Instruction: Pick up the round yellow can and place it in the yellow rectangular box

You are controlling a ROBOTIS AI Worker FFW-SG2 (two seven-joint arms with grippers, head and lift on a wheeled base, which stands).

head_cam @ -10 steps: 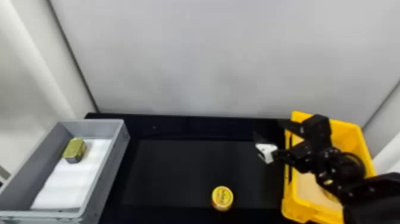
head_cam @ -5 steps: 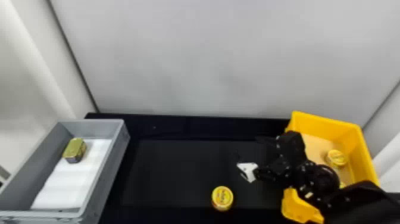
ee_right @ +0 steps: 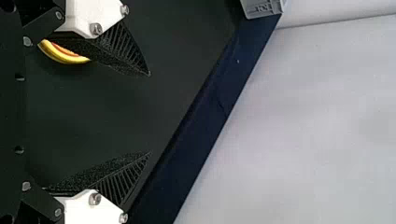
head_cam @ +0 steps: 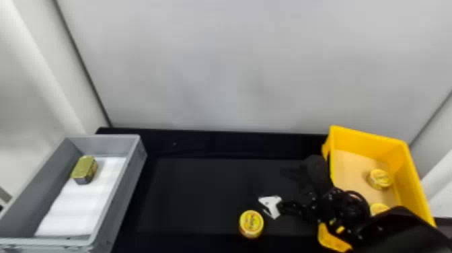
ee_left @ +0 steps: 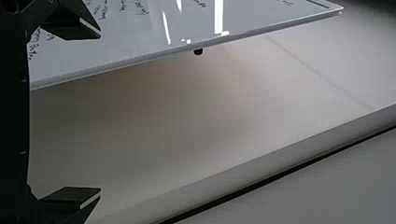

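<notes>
Round yellow can [head_cam: 251, 223] on black table [head_cam: 191, 198], near right tool [head_cam: 271, 184]

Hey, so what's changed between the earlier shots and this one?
The right gripper moved left and closer to the robot, away from the yellow box and toward the round yellow can; it holds nothing. Both those things and the grey bin stayed put.
</notes>
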